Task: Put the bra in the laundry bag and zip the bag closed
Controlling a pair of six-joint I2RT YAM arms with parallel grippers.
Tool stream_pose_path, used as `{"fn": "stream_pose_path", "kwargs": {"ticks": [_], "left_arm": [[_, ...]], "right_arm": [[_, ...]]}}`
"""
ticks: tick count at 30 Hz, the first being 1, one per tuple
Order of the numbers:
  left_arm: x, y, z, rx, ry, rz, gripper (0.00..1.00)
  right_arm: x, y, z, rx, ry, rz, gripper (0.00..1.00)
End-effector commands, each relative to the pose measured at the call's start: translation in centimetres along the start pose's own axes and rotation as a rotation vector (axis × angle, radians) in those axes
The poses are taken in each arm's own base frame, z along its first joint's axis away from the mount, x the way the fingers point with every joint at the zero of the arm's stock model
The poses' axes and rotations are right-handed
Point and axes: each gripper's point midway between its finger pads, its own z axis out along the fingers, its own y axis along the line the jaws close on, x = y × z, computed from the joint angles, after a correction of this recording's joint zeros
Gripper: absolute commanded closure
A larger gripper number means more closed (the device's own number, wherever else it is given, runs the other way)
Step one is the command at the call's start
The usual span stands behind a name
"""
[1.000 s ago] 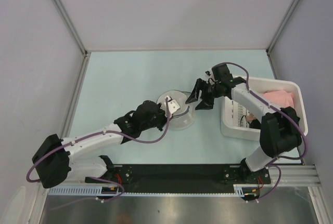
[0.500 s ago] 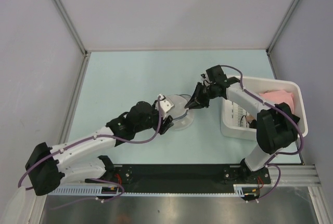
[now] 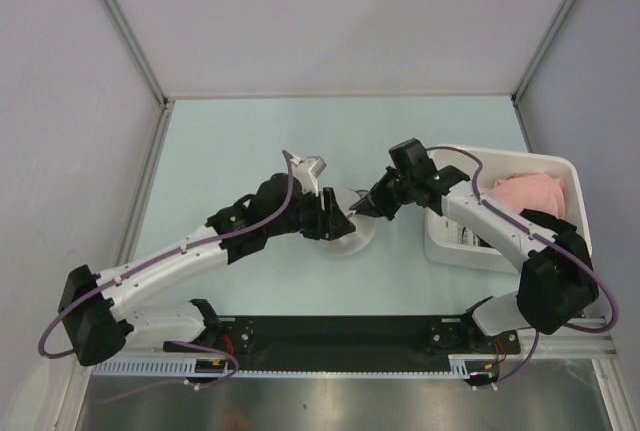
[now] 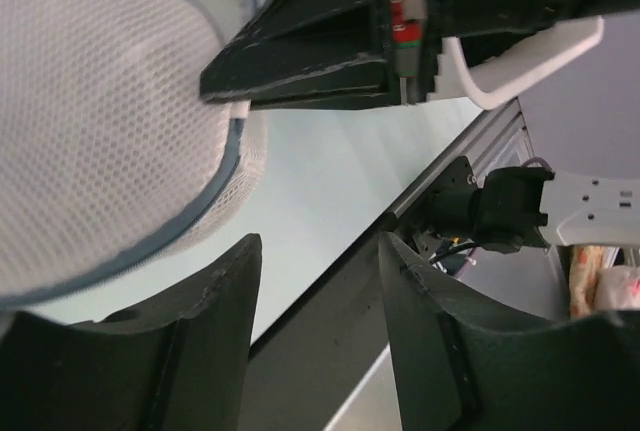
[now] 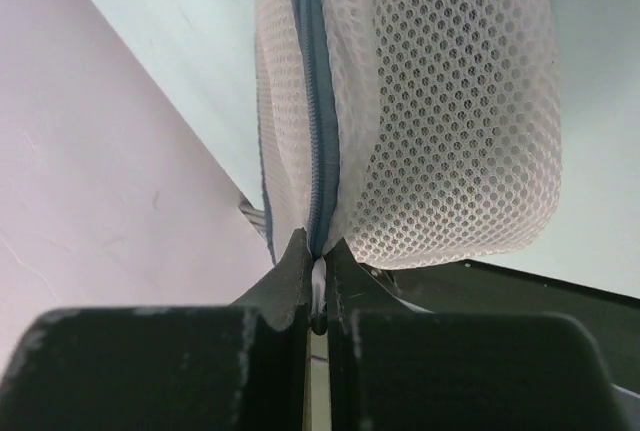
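The laundry bag (image 3: 354,238) is a round white mesh pouch with a dark zipper rim, lying mid-table between both arms. In the right wrist view it (image 5: 440,121) stands edge-on, and my right gripper (image 5: 317,253) is shut on a white tab at its zipper seam. From above, the right gripper (image 3: 364,207) sits at the bag's right edge. My left gripper (image 3: 336,219) hovers at the bag's left side, open. The left wrist view shows its fingers (image 4: 215,296) spread with nothing between them, the mesh bag (image 4: 100,121) above. The bra is not visible.
A white rectangular bin (image 3: 560,165) stands at the right with a pink garment (image 3: 530,191) inside. The black mounting rail (image 3: 330,335) runs along the near edge. Grey walls close in the back and both sides.
My left gripper has opened, let go of the bag and swung round to its left side. My right gripper has moved in and shut on the bag's zipper edge.
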Motion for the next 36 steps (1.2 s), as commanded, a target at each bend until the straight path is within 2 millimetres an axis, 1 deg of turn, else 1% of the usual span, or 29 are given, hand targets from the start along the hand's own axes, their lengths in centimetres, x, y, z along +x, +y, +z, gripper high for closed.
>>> {"fn": "stream_pose_path", "kwargs": {"ticks": [1,2,4,5,6,8,9,10,11,13,16,19,21,24,25,29,31,33,36], "left_arm": [[-0.9,-0.9,0.3,-0.065,0.035,-0.143,0.44],[0.2,0.1,0.9,-0.114,0.076,-0.160,0.43],[0.5,0.6,1.4,-0.145,0.087,-0.182,0.44],[0.7,0.4,1.7,-0.143,0.090,-0.181,0.45],[0.6,0.6,2.3,-0.156,0.082,-0.169,0.45],[0.0,-0.3,2.7,-0.153,0.060,-0.110,0.47],[0.1,-0.2,3.3,-0.165,0.064,-0.085,0.49],[-0.8,-0.1,3.6,-0.185,0.031,-0.039,0.50],[-0.7,-0.1,3.8,-0.196,0.033,-0.015,0.51],[-1.0,0.9,4.2,-0.254,0.008,0.016,0.51],[-1.6,1.7,4.5,-0.294,-0.032,0.048,0.51],[-1.7,2.4,4.9,-0.338,-0.025,0.072,0.50],[-1.4,2.5,5.0,-0.349,-0.003,0.077,0.53],[-1.0,2.8,5.0,-0.364,-0.009,0.081,0.52],[-1.2,2.7,5.2,-0.359,-0.020,0.080,0.52],[-2.1,3.5,5.5,-0.400,-0.071,0.097,0.51],[-2.7,3.3,5.6,-0.399,-0.102,0.113,0.53],[-3.3,3.2,5.9,-0.395,-0.132,0.116,0.57],[-3.6,3.2,6.2,-0.404,-0.144,0.119,0.62]], "right_arm": [[-1.4,0.2,-1.0,0.005,-0.131,0.160,0.99],[-1.3,0.4,-1.2,-0.006,-0.139,0.169,0.98],[-1.6,0.8,-1.5,-0.019,-0.164,0.196,0.98],[-1.7,0.9,-1.6,-0.022,-0.172,0.203,0.98],[-1.7,1.0,-1.8,-0.025,-0.177,0.214,0.98],[-1.6,1.0,-1.8,-0.026,-0.177,0.234,0.98],[-1.3,0.9,-1.8,-0.029,-0.169,0.244,0.98],[-1.3,1.2,-1.7,-0.048,-0.165,0.266,0.98],[-1.2,1.3,-1.7,-0.053,-0.161,0.271,0.98],[-1.2,1.3,-1.7,-0.058,-0.162,0.281,0.99],[-1.0,1.4,-1.7,-0.064,-0.157,0.287,0.99],[-0.8,1.2,-1.6,-0.066,-0.153,0.302,1.00],[-0.9,1.1,-1.6,-0.067,-0.154,0.308,1.00],[-0.7,1.1,-1.5,-0.071,-0.145,0.320,1.00],[-0.7,1.1,-1.5,-0.073,-0.143,0.325,1.00],[-0.4,1.1,-1.2,-0.084,-0.118,0.372,1.00],[-0.3,1.2,-1.1,-0.093,-0.108,0.378,1.00],[-0.2,1.2,-1.1,-0.089,-0.104,0.384,1.00],[0.0,1.1,-1.0,-0.086,-0.097,0.392,1.00]]}}
